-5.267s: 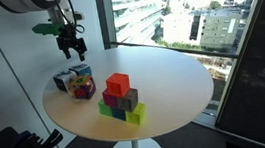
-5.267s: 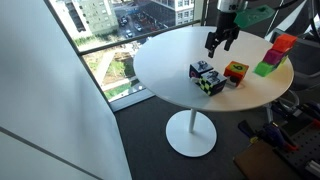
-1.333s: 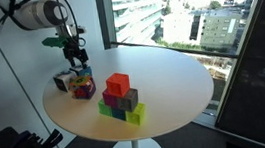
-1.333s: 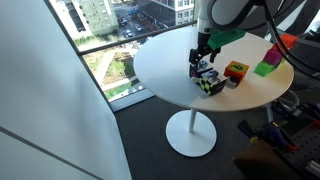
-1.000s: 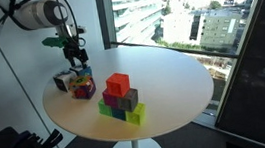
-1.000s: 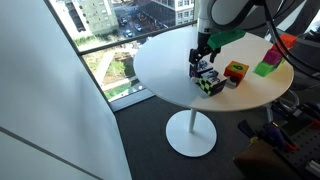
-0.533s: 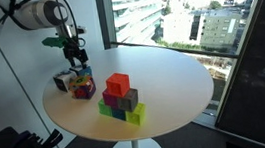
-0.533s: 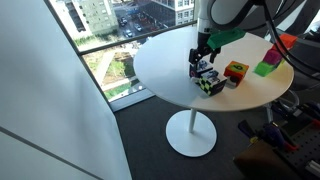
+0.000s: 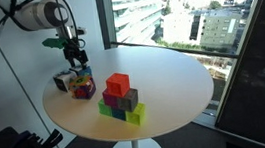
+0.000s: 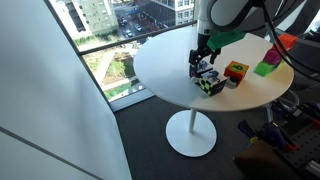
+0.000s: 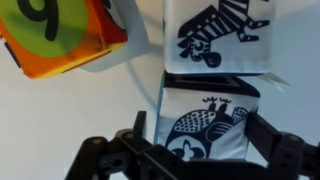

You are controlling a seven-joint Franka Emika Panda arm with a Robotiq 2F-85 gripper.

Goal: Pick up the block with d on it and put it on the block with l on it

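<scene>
**1. Counter.** Round white pedestal counter [image 9: 179, 84] beside a tall window. It carries every cube listed below.

**2. My arm.** White jointed arm [image 9: 33, 12], reaching down over the part of the counter away from the stack.

**3. Stack.** Pile of coloured cubes [image 9: 121, 97]: orange-red on top, magenta and grey beneath, lime green at the base. It stands near the rim of the counter, well apart from my hand.

**4. My hand.** Dark two-fingered hand [image 9: 74, 58], pointing straight down with the fingers spread wide. In the wrist view one finger [image 11: 139, 128] stands on each side of a cube. Neither visibly presses on it, and nothing is lifted.

**5. Block with d on it.** Small blue-teal cube [image 9: 80, 72], resting on the counter directly under my hand, between the spread fingers. The wrist view shows its upper face pale with a dark bird-like drawing. No letter is legible.

**6. Block with l on it.** Small whitish cube with dark edges [image 9: 63, 82], on the counter just beside the block with d on it, toward the rim. In the wrist view its pale upper face carries a zebra drawing.

**7. Third loose cube.** Orange-and-purple cube [image 9: 85, 87], on the counter near the other two. I cannot tell whether it touches them. The wrist view shows it orange with a green face and a dark figure.
</scene>
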